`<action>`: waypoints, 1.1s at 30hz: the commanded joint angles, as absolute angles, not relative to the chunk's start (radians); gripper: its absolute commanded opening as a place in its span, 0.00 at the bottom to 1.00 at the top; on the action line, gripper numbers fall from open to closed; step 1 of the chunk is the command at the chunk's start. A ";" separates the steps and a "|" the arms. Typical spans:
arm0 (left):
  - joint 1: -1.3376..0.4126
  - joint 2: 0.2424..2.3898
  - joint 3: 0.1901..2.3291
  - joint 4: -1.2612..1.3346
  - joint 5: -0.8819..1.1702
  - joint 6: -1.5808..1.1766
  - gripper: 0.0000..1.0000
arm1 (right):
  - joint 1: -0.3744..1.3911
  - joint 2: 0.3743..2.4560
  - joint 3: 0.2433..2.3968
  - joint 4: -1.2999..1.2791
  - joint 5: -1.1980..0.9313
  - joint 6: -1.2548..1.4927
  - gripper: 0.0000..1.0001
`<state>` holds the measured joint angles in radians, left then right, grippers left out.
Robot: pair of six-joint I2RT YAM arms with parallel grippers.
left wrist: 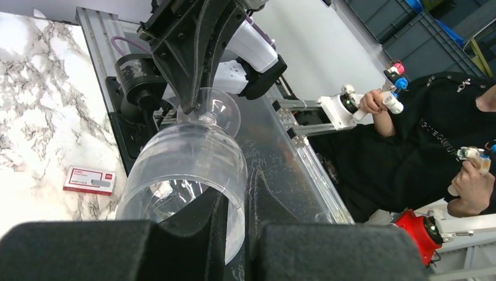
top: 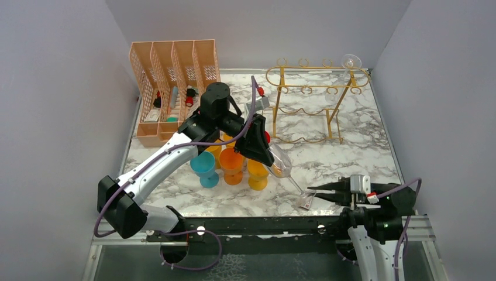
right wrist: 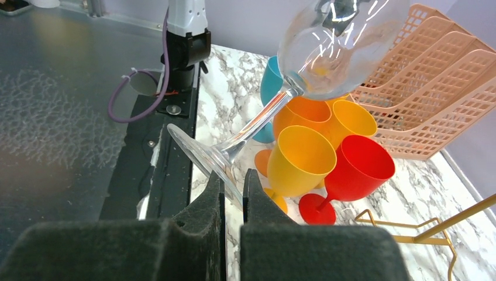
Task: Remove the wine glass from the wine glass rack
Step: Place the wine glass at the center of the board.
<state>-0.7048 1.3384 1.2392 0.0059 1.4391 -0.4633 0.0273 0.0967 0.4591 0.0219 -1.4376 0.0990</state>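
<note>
A clear wine glass (top: 281,164) is held tilted in the air over the front middle of the table, bowl up-left and foot down-right. My left gripper (top: 267,153) is shut on the bowl's rim, one finger inside and one outside (left wrist: 237,184). My right gripper (top: 310,195) is nearly closed on the edge of the glass's foot (right wrist: 202,158), which runs into the narrow gap between its fingertips (right wrist: 233,175). The gold wire rack (top: 319,88) stands at the back right. Another clear glass (top: 351,62) hangs at the rack's right end.
Teal (top: 205,167), orange (top: 232,164) and yellow (top: 257,174) plastic goblets stand under my left arm, with a red one (right wrist: 357,167) beside them. A peach lattice organiser (top: 175,88) stands at the back left. A small white and red card (top: 306,202) lies below the glass's foot.
</note>
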 commanded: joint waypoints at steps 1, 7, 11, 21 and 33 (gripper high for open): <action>-0.743 1.327 1.247 0.013 1.464 -0.424 0.00 | 0.003 0.144 0.466 -0.067 -1.126 0.132 0.02; -0.715 1.310 1.289 -0.211 1.372 -0.267 0.00 | 0.003 0.113 0.485 -0.102 -1.068 0.177 0.24; -0.713 1.279 1.311 -0.368 1.282 -0.156 0.00 | 0.003 0.088 0.514 -0.152 -1.060 0.190 0.44; -0.709 1.165 1.250 -0.478 1.149 -0.097 0.00 | 0.003 0.041 0.560 -0.208 -1.133 0.186 0.61; -0.708 1.051 1.187 -0.507 1.163 -0.142 0.00 | 0.003 0.035 0.650 -0.342 -0.977 0.089 0.63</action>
<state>-0.7025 1.1202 1.1973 -0.5079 1.1507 -0.1345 0.0063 0.0509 0.6140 -0.2935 -1.0885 0.1143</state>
